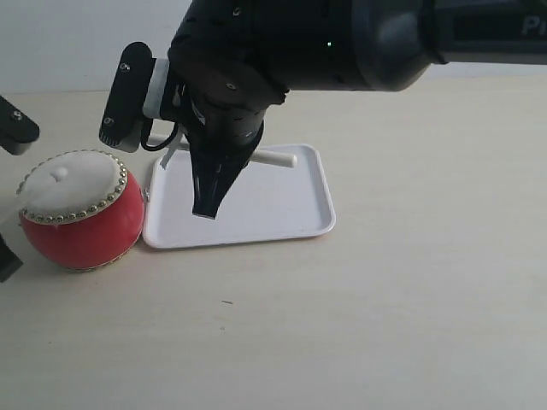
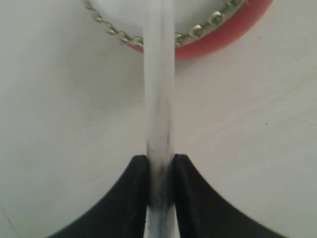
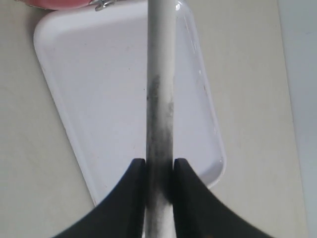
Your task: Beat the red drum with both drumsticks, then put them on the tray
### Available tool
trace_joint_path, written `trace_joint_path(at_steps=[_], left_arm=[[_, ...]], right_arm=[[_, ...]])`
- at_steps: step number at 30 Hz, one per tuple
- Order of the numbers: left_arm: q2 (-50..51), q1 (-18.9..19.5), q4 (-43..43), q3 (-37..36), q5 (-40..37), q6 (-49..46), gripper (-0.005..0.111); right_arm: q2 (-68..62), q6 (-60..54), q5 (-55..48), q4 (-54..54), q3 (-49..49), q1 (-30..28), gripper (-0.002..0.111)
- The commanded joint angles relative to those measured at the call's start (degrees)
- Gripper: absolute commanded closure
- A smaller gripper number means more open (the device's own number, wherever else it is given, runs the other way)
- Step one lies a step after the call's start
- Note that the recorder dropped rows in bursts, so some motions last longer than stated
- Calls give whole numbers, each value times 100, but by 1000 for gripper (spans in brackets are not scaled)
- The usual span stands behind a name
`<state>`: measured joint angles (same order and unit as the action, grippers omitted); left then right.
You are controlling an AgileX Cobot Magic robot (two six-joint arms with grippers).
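While you hold a stick on each side, one sits at the drum and one sits over the tray. In the left wrist view the left jaws are pinched tight on the left drumstick (image 2: 159,99), down near its scuffed end, so the long part pokes out in front. Its far end reaches over the white skin of the red drum (image 1: 81,218), which sits at the left of the exterior view on the worktop (image 1: 385,325). That looks like a good spot for a tap.

The right jaws squeeze the right drumstick (image 3: 161,59) the same way. In the exterior view they point down in the middle of the frame, over the tray (image 1: 282,209). The tray lies just beside the drum, to the right of it in the frame. A short white bit of this stick shows near the tray's back rim. I think it hangs above the tray, but I cannot tell for sure. My guess is that you are keeping hold of this stick.
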<state>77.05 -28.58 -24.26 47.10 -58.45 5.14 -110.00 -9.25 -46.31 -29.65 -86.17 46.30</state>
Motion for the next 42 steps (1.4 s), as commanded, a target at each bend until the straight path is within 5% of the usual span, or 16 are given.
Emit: trace_joint_path(at_steps=[1,8,21,42], left_arm=[[502,3,592,38,-52,-514,107],[367,3,421,431,-151,-33,107],[-1120,3,106,766,-16,275,107],[1595,3,235,435,-1029,8,107]], right_arm=[[10,47,22,-1,-58,-5,108],[-43,-778,-39,630,-58,5,108],[-605,-469,-175,507,-200,5,108],[12,-78,-805,695,-1111,5,108]])
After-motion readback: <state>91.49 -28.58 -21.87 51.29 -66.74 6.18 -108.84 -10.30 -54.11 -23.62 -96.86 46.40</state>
